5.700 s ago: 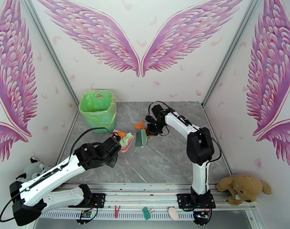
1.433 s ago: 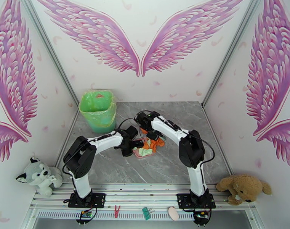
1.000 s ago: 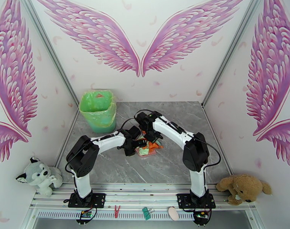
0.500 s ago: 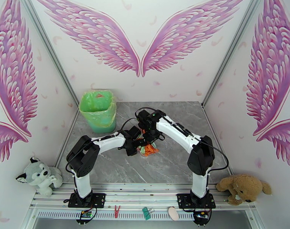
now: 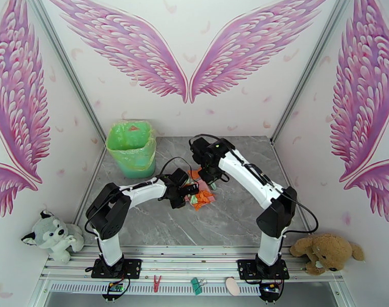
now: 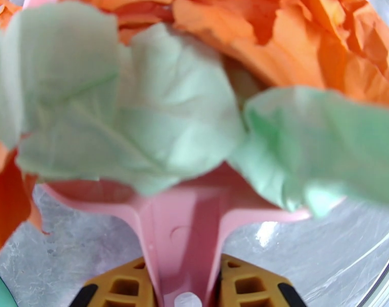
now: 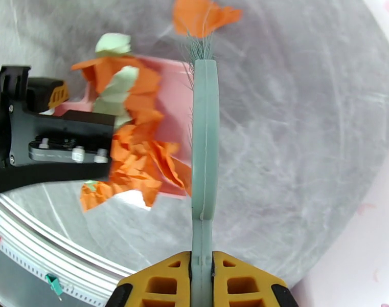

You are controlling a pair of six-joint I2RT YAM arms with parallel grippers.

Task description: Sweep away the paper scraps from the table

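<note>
- Gripping the flat handle of a pink plastic dustpan (image 6: 179, 226), the left gripper (image 6: 179, 287) has its yellow fingers (image 6: 117, 290) pressed against either side of that handle.
- Crumpled mint-green and orange paper scraps (image 6: 143, 108) lie heaped in the pan, directly ahead of this gripper. Some orange ones overhang its edge above the grey marble-patterned table (image 7: 296, 124).
- The right gripper (image 7: 202, 275) is clamped on the handle of a slim green plastic hand brush (image 7: 204, 124), which extends straight out from it alongside the pan.
- One orange scrap (image 7: 204, 15) lies at the bristle tips, beyond the pan.
</note>
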